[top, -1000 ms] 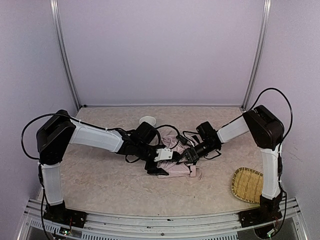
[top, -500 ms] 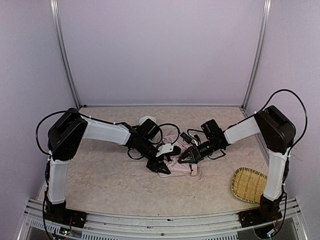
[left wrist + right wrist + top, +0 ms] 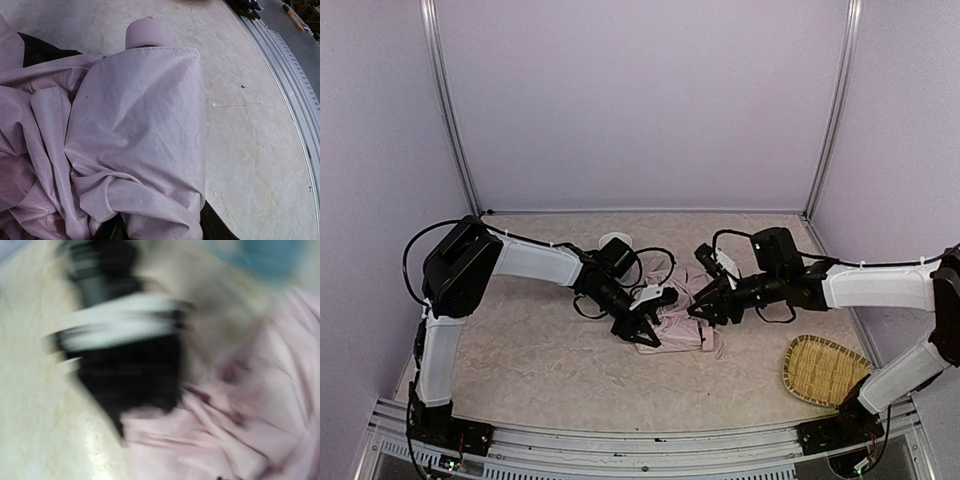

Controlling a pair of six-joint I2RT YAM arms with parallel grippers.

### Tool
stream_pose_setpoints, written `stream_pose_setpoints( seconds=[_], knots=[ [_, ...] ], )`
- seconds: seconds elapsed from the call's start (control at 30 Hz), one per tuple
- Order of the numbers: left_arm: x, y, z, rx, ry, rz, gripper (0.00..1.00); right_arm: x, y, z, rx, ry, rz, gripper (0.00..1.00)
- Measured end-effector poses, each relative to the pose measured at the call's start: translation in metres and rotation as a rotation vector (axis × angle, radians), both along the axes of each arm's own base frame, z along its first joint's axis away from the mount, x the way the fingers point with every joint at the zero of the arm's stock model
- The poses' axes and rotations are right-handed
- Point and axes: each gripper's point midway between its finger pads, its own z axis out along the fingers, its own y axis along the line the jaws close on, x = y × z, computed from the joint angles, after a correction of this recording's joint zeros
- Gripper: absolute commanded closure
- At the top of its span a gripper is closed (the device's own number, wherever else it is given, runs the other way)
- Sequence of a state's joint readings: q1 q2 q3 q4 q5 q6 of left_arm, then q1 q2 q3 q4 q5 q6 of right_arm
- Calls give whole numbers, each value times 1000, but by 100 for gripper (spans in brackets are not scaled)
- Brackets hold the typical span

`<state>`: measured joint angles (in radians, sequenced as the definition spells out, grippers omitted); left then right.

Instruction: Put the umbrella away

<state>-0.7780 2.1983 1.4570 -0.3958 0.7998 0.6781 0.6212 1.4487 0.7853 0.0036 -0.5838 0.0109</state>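
The umbrella (image 3: pixel 682 318) lies collapsed mid-table as a rumpled pale pink heap with some black lining showing. In the left wrist view its fabric (image 3: pixel 145 135) is rolled into a thick bundle, and the round pink handle (image 3: pixel 145 32) pokes out at the far end. My left gripper (image 3: pixel 642 330) is at the heap's left edge. Its black fingers (image 3: pixel 216 227) are closing on both sides of the bundle. My right gripper (image 3: pixel 702 311) hovers at the heap's right side with jaws apart and nothing in them. The right wrist view is badly blurred and shows pink fabric (image 3: pixel 240 440) and a black-and-white gripper.
A woven bamboo tray (image 3: pixel 818 368) sits at the front right. A small white round object (image 3: pixel 615 241) stands behind the left arm. Black cables trail near both wrists. The table's metal front rail (image 3: pixel 295 95) runs close to the bundle.
The right gripper opened, let go of the fabric and rose as its arm stretched out low. The left gripper began closing onto the fabric bundle.
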Motion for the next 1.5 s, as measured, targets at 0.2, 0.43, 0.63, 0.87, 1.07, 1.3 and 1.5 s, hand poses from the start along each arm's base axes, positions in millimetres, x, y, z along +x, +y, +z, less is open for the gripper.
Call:
stream_pose_setpoints(
  seconds=[0.2,0.43,0.63,0.87,1.07,1.3,1.5],
  knots=[
    [0,0,0,3,51,-2,63,-63,24,-15,-176,-448,238,16],
    [1,1,0,10,89,-2,64,-45,13,-55,-455,-687,305,6],
    [1,1,0,16,118,-6,66,-29,19,-89,-605,-722,382,14],
    [-1,5,1,21,136,-20,65,-2,35,-103,-694,-711,356,43],
    [-5,13,6,-12,133,-64,11,-7,37,-110,-718,-640,354,73],
    [-33,37,24,-82,42,-65,1,-22,41,-109,-677,-492,369,80],
    [-39,64,45,-139,-124,76,1,-40,41,-109,-594,-289,378,84]
  ],
)
